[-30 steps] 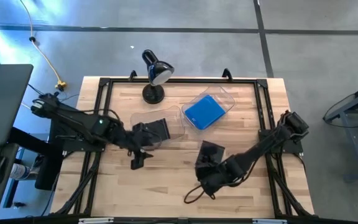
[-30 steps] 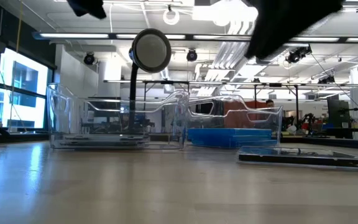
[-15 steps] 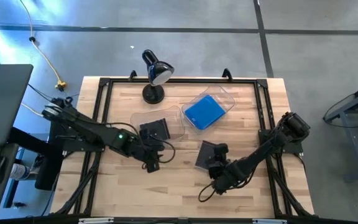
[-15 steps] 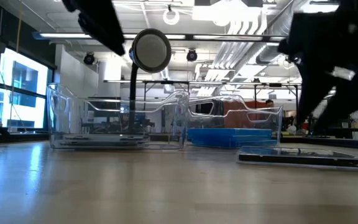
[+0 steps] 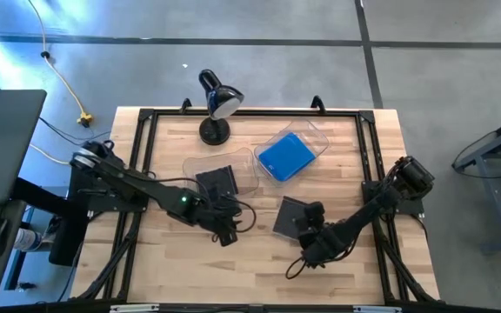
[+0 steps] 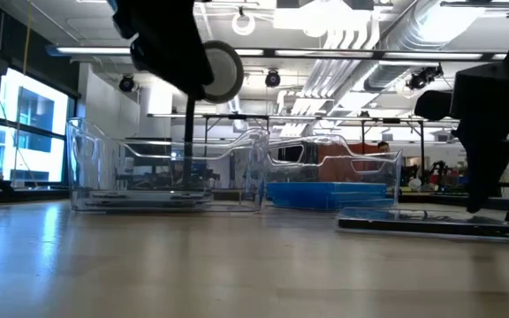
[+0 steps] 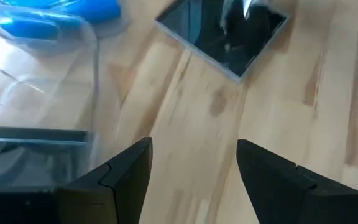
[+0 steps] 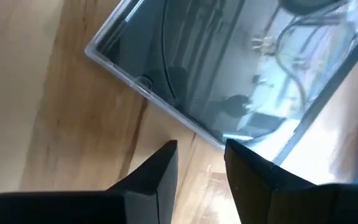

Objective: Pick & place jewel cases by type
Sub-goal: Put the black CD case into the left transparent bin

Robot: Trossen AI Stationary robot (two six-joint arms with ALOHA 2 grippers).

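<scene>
**One dark case loose on the counter, both claws beside it and empty**

You have a single dark grey jewel case (image 5: 292,215) lying flat on the bare wood of the counter (image 5: 355,148), right of centre. It is square, so it has no long axis to speak of; from above it sits slightly turned, its sides still facing roughly toward the counter's edges. In the low view you see it only edge-on, a thin dark strip (image 6: 431,226).

Your right claw (image 5: 313,248) hovers just beside the near corner of that case. Its fingers (image 8: 148,180) stand a narrow gap apart with nothing between them, and the case's clear-edged corner (image 8: 229,81) fills the wrist view ahead.

Your left claw (image 5: 225,233) hangs over bare wood between the left bin and the loose case, jaws spread wide and empty; its wrist view shows the same case (image 7: 224,34) farther off.

The left clear bin (image 5: 249,169) holds a dark case (image 5: 217,182), partly covered by the arm. The right clear bin (image 5: 318,137) holds a blue case stack (image 5: 284,156), lying diagonal; how many are stacked you cannot tell. A black desk lamp (image 5: 216,103) stands behind.
</scene>
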